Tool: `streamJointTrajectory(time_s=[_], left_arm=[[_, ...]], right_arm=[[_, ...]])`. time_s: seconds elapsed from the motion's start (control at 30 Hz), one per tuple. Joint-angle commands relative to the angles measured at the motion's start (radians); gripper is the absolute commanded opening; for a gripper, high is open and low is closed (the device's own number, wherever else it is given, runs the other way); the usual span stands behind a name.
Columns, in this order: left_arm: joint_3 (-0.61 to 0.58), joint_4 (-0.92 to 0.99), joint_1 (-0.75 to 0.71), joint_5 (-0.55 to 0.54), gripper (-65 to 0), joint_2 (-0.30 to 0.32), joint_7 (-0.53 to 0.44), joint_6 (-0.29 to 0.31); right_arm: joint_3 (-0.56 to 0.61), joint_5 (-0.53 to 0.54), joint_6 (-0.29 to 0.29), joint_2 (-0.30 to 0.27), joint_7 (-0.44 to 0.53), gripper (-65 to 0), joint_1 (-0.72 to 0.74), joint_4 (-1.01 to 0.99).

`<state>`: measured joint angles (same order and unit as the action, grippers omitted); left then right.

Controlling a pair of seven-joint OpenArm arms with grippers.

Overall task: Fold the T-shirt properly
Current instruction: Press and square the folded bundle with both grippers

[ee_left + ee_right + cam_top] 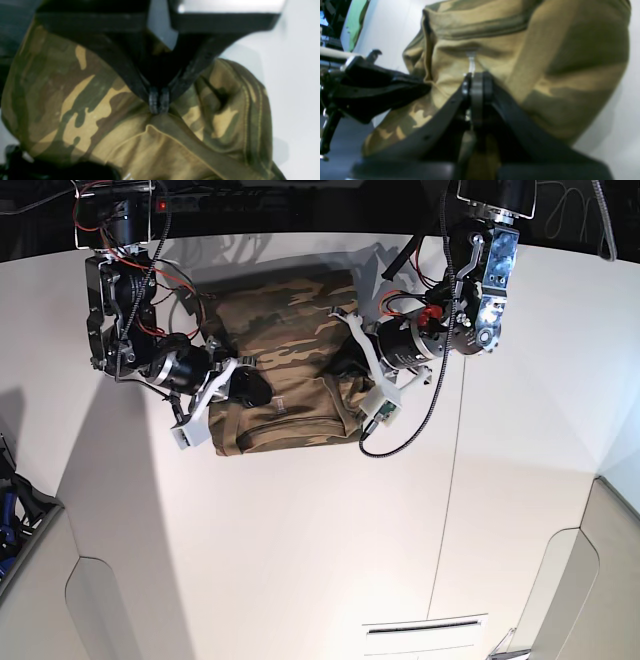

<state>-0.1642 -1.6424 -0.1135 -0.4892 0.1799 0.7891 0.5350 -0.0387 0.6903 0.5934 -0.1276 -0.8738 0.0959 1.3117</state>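
Note:
The camouflage T-shirt [290, 310] lies bunched and partly folded at the far middle of the white table [300, 540]. My left gripper [345, 365] is at its right side. In the left wrist view my left gripper [158, 102] is shut on a fold of the T-shirt [87, 107] next to a hem. My right gripper [250, 385] is at the shirt's left side. In the right wrist view my right gripper [477, 77] is shut on the T-shirt [570, 75] just below a small pale label [471, 62]. Both hold the fabric lifted between them.
A seam [455, 480] runs down the table to the right of the shirt. A slot [425, 627] sits near the front edge. The table's corners drop off at the front left and front right. A green circuit board shows on my left gripper's camera mount.

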Motion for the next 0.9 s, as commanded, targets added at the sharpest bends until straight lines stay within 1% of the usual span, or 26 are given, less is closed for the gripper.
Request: streamJointTrajectory(time_s=[0.0, 0.07, 0.17, 0.3, 0.4, 0.47, 0.57, 0.7, 0.73, 0.8, 0.87], left_arm=[[0.002, -0.047, 0.01, -0.019, -65.0, 0.0, 0.003, 0.004], [0.002, -0.116, -0.003, -0.045, -65.0, 0.001, 0.03, 0.004], [0.002, -0.239, -0.052, -0.05, -65.0, 0.001, 0.051, 0.004], [0.002, -0.365, -0.139, -0.05, -65.0, 0.006, 0.068, 0.006], [0.002, -0.407, -0.214, -0.075, -65.0, 0.005, 0.068, 0.039], [0.002, -0.407, -0.257, -0.101, -65.0, 0.003, 0.068, 0.057], [0.0, -0.406, -0.303, -0.105, -65.0, -0.003, 0.043, 0.06], [0.0, -0.391, -0.313, -0.104, -65.0, -0.003, 0.01, 0.06], [0.0, -0.381, -0.313, -0.1, -65.0, -0.003, 0.003, 0.06], [0.0, -0.348, -0.312, -0.084, -65.0, -0.003, -0.016, 0.06], [0.0, -0.306, -0.304, -0.064, -65.0, -0.003, -0.031, 0.06]], right_arm=[[-0.004, 0.029, 0.005, -0.005, -0.011, -65.0, 0.013, 0.042], [-0.012, 0.055, 0.006, -0.005, -0.067, -65.0, 0.005, 0.102], [-0.035, 0.104, 0.006, -0.005, -0.132, -65.0, -0.028, 0.211], [-0.073, 0.121, 0.005, -0.006, -0.164, -65.0, -0.094, 0.354], [-0.11, 0.121, 0.005, -0.006, -0.18, -65.0, -0.15, 0.417], [-0.132, 0.122, 0.005, -0.009, -0.182, -65.0, -0.191, 0.428], [-0.152, 0.129, 0.006, -0.01, -0.177, -65.0, -0.253, 0.427], [-0.151, 0.217, 0.016, -0.007, -0.167, -65.0, -0.332, 0.426], [-0.148, 0.223, 0.016, -0.007, -0.153, -65.0, -0.349, 0.426], [-0.148, 0.201, 0.016, -0.007, -0.116, -65.0, -0.37, 0.42], [-0.148, 0.158, 0.016, -0.007, -0.08, -65.0, -0.373, 0.407]])
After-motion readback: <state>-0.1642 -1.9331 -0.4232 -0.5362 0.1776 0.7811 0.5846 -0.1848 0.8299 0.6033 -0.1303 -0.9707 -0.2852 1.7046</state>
